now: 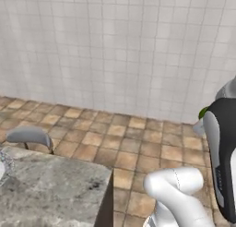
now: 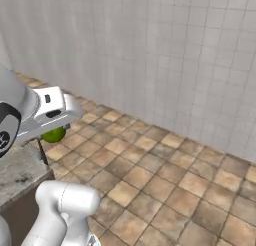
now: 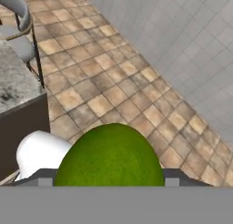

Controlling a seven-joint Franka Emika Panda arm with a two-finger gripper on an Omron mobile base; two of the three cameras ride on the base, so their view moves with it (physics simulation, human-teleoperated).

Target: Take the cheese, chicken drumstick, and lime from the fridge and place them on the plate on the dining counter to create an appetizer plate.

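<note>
The lime [image 3: 111,157], a round yellow-green ball, sits between the fingertips of my gripper [image 3: 109,180], which is shut on it. From the right base view the lime [image 2: 53,134] hangs under the white hand, just past the corner of the dining counter [image 2: 17,172]. In the left base view a green sliver of the lime [image 1: 203,112] peeks out behind the dark forearm. The marbled dining counter [image 1: 50,194] lies at the lower left. A white sliver [image 1: 2,168] at its left edge may be the plate; I cannot tell. The fridge, cheese and drumstick are out of view.
A grey bar stool [image 1: 28,136] stands at the counter's far side, also seen as the stool [image 3: 18,18] at the upper left. Brown tiled floor [image 2: 165,180] stretches to a white tiled wall [image 1: 120,50].
</note>
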